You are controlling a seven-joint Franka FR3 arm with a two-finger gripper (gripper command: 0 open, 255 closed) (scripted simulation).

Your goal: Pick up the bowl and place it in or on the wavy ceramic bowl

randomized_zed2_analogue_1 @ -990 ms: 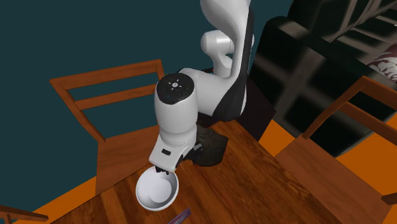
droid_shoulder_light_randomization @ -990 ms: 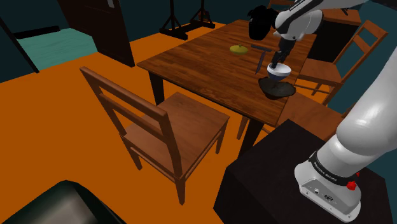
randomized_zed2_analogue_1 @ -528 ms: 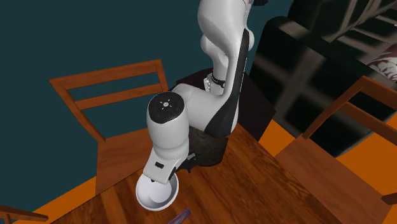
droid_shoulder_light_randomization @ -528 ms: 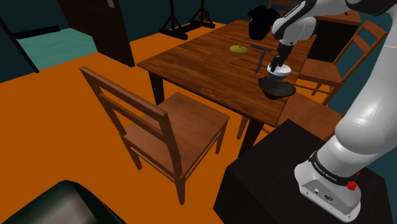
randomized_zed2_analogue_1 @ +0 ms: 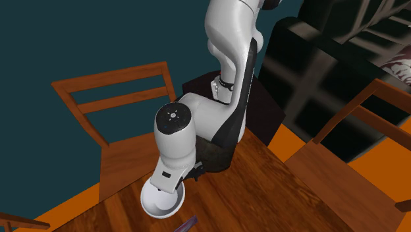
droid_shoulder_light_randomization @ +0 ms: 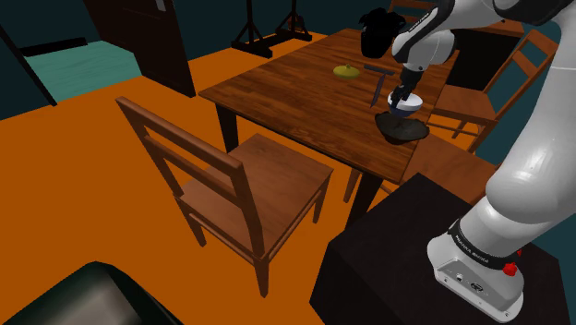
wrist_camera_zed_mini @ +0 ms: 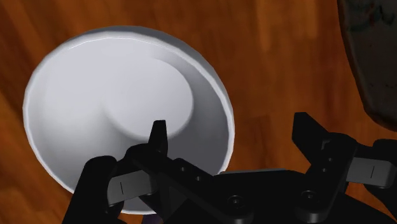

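A round bowl, white inside and blue outside, is being borne by the brown wooden table. Its rim is being straddled by the all-black two-finger gripper, whose fingers are being held well apart, one inside the bowl and one outside, with nothing being clasped. The dark wavy-edged bowl is being shown just beside it, at about one o'clock in the second exterior view. The grasp is judged to be the step in hand, and what is being called for next is a closing on the rim, then a lift across to the dark bowl.
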